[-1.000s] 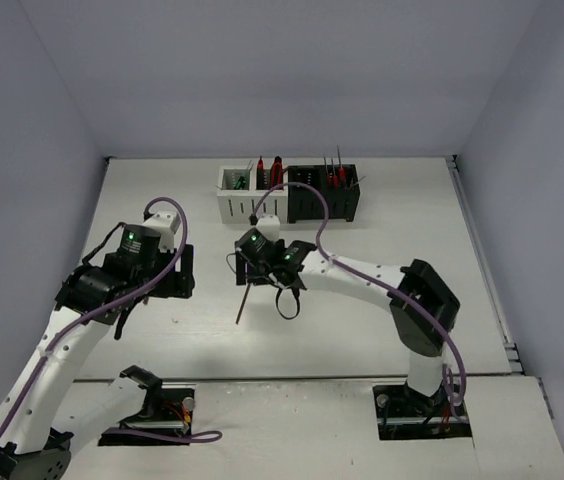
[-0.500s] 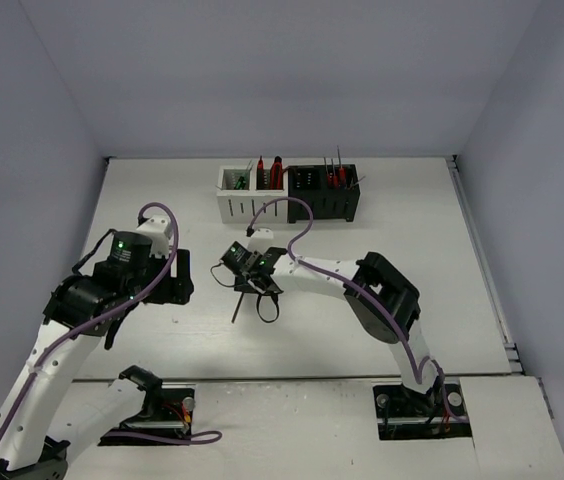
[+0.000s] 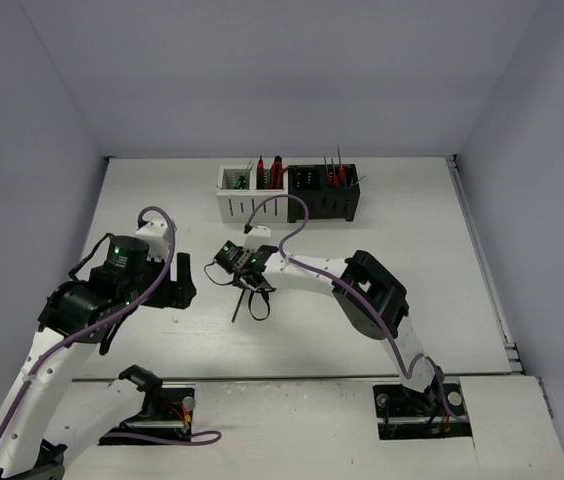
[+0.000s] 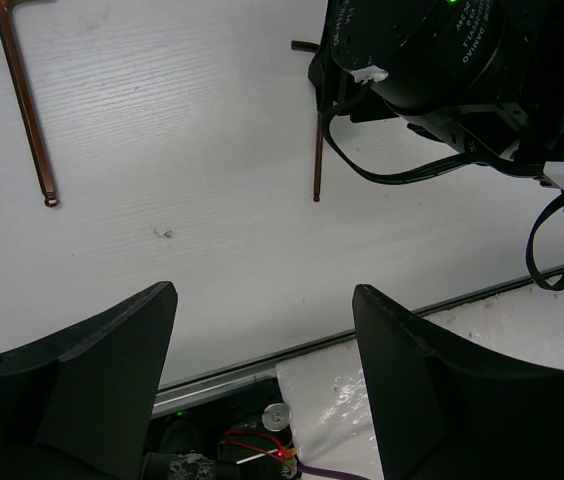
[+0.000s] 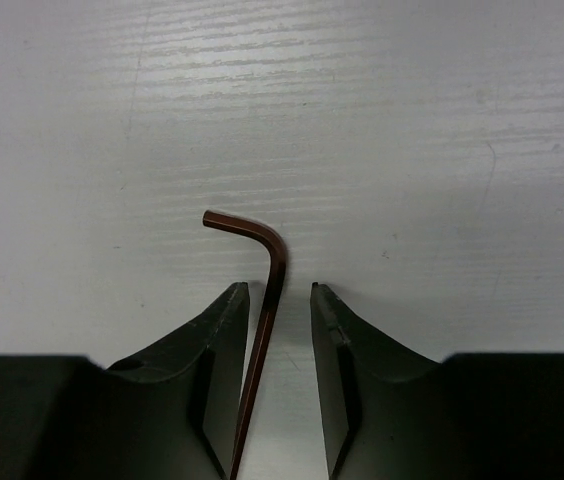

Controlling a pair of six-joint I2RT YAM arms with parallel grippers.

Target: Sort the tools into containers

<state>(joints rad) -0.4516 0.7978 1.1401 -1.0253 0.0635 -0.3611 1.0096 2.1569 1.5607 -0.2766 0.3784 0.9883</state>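
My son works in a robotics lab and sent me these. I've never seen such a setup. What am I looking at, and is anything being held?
These are two robot arms, a left arm and a right arm, bolted to a table. Each ends in a two-finger gripper. The wide picture looks down from above and behind them. The other two come from small cameras on the wrists, so the dark shapes at the bottom are each gripper's own fingers.

At the far side stand a white box and a black box, with tools standing in them.

The right gripper straddles a hex key lying on the table. Its fingers sit either side but are not closed, so nothing is held yet. The left gripper is open above the table, with the other hex key lying off to one side.
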